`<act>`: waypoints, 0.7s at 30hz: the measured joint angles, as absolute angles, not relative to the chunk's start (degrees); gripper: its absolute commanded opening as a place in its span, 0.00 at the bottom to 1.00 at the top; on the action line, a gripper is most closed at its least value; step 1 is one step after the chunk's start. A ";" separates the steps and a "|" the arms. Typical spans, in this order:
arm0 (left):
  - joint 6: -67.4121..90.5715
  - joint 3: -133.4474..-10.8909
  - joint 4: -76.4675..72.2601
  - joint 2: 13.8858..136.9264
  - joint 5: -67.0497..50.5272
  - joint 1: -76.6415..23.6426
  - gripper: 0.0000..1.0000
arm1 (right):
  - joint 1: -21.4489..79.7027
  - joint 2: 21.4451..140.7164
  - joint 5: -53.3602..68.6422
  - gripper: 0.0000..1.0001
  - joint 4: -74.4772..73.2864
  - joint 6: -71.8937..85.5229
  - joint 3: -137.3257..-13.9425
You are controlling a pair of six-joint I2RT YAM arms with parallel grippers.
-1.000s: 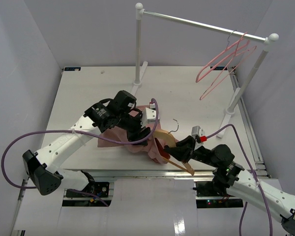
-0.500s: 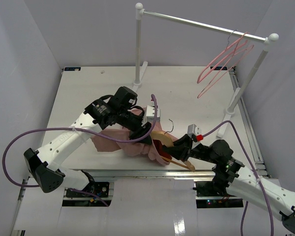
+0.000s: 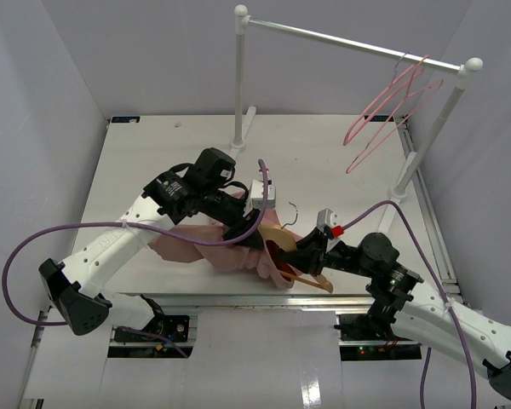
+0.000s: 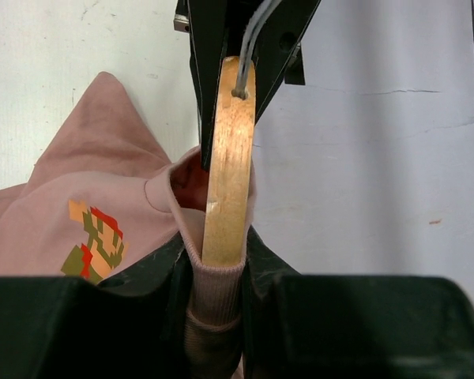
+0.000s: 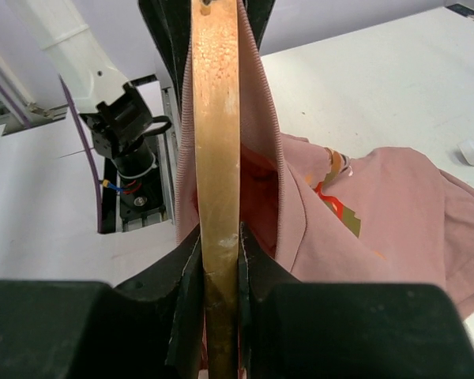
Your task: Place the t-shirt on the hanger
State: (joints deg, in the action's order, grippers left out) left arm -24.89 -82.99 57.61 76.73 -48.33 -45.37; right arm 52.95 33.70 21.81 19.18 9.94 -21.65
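Facing each other: right pincer [image 5: 219, 253] on hanger [image 5: 216, 118], left pincer [image 4: 216, 260] on t-shirt [image 4: 87, 181]

t-shirt [image 3: 192, 247]: dusty pink, soft, crumpled at the table's near middle, orange, red and olive-green chest print showing, neck opening at its right end.
hanger [image 3: 279, 232]: light tan wood, dark metal hook pointing far, one arm inside the neck opening, ribbed collar stretched around it.

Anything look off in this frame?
Nothing damaged or spilled. The dusty-pink fabric t-shirt lies crumpled in a heap near the front edge of the white table, its ribbed collar bunched around the tan wooden hanger. The left gripper pinches collar against wood; the right gripper clamps bare wood.
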 measured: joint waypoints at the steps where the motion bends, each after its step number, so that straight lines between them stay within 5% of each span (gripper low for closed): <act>1: -24.20 -82.63 56.85 76.43 -47.92 -45.31 0.00 | 52.97 33.84 21.18 0.20 18.33 9.89 -22.31; 6: -18.60 -77.38 49.79 71.68 -44.74 -45.49 0.00 | 53.64 33.76 18.29 0.08 13.96 8.88 -25.17; 12: -12.06 -74.31 44.66 66.25 -40.98 -46.30 0.33 | 54.11 34.58 18.71 0.08 11.30 6.27 -29.02; 21: -11.60 -74.50 47.38 69.89 -39.61 -45.95 0.61 | 53.67 33.21 18.88 0.08 8.16 5.40 -29.11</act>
State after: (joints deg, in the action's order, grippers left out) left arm -11.60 -74.50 47.38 69.89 -39.61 -45.95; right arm 53.67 33.21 18.88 8.16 5.40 -29.11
